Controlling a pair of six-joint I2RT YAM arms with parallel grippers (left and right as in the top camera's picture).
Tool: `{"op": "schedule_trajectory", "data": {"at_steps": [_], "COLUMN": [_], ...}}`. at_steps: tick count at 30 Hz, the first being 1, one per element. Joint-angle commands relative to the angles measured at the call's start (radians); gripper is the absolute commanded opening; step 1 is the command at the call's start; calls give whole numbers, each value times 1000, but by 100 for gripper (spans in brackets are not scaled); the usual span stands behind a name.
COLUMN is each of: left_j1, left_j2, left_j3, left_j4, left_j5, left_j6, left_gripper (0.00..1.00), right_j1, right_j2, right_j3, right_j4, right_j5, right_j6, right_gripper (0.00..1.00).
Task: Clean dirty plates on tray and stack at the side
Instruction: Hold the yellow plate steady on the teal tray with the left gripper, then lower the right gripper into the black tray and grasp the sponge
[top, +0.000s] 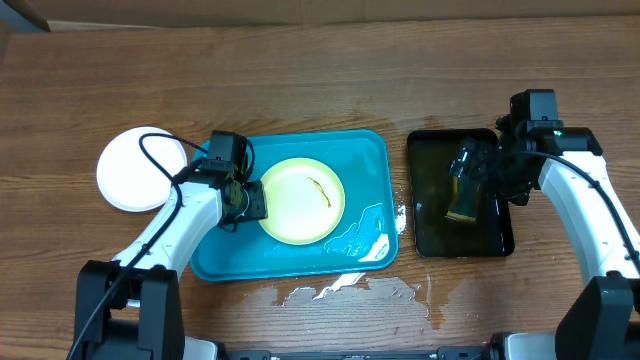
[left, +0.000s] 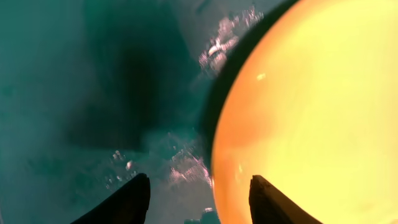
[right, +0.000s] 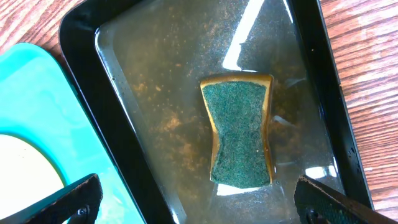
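Left hand (left: 200, 180) hovers over wet tray (top: 368, 165) on puddled wooden table (top: 320, 80).

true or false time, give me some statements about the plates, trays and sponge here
1. The pale yellow round plate lies in the turquoise plastic tray. True.
2. That plate is spotless. False: a thin dark smear marks it.
3. The round white plate sits on the wooden table, outside the tray. True.
4. The right fingers hold the green-topped sponge. False: they stand open, and the sponge lies in the water of the black tray.
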Motion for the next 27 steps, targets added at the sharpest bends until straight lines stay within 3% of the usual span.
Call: {"op": "schedule_trajectory", "data": {"at_steps": [1,10,13,14,22,27], "left_j1": [-1,-8,-21,-25,-82,-98], "left_j2": [3,3,4,4,4,4], "left_j3": [27,14,10,8,7,7], "left_j4": [-37,-80,-76,-71,-24,-28], "left_j5": [76,86,86,86,69,47], "left_j6": [-19,-164,-170,-170,-203,-203], "left_gripper": [54,51,51,51,52,52], "right_j1": [-3,-2,31,42,168,164], "right_j2": [-20,-19,-18,-16,-14,-12], "right_j3": [18,18,17,17,-59,-134], "right_j4": [27,122,107,100,124,200], "right_j5": [-6,-119,-78,-45,328,359], "right_j6": [2,1,1,2,61,88], "right_gripper": [100,100,78,76,84,84]}}
